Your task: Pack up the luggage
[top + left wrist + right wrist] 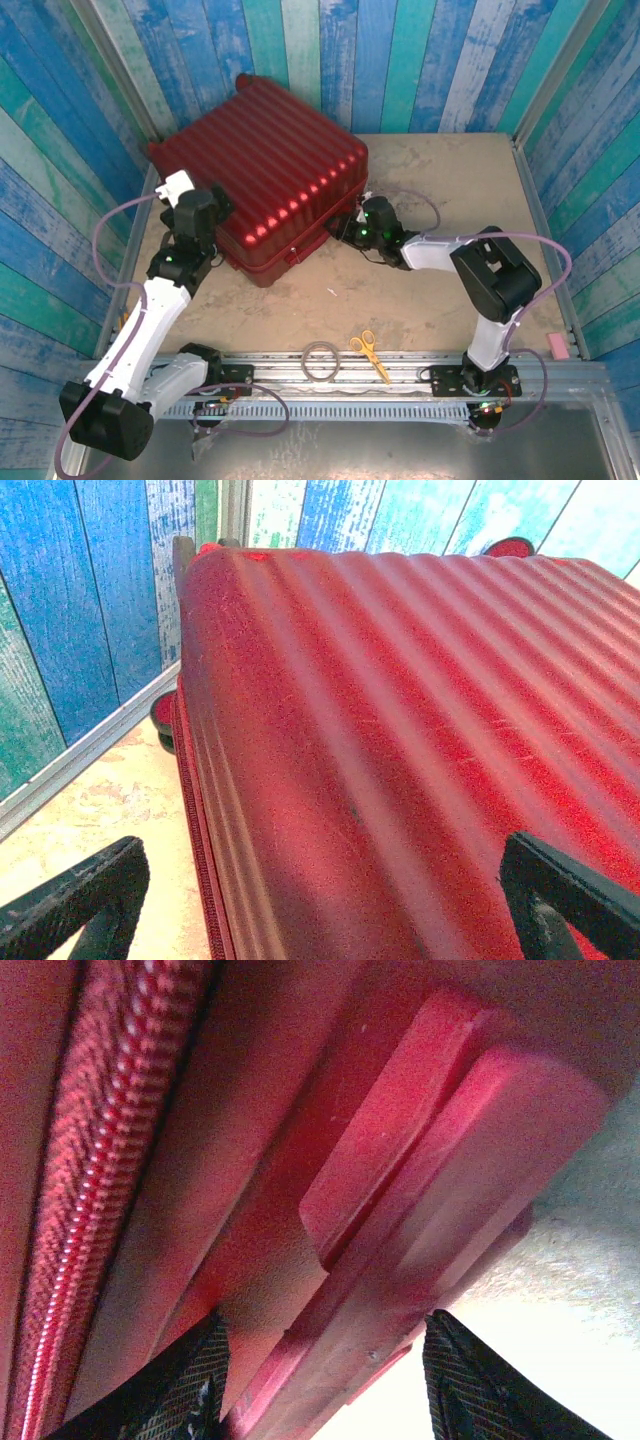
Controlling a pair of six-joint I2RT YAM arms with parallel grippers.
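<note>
The red suitcase (pixel 270 170) is seen closed, lid down, on the far left of the table (pixel 450 200), close against the striped back wall. The left claw (pixel 213 212) is held at the case's near left corner with its jaws spread wide; in the left wrist view, the ribbed shell (pixel 400 730) is framed between the two fingers, and nothing is gripped. The right claw (pixel 355 226) is placed at the case's near right side. Its jaws are parted on either side of a raised red block (pixel 440 1160) beside the zip (pixel 90 1190) (a sliver of light is visible beside one finger (pixel 480 1385)). Yellow-handled scissors (pixel 370 355) are lying near the front rail.
</note>
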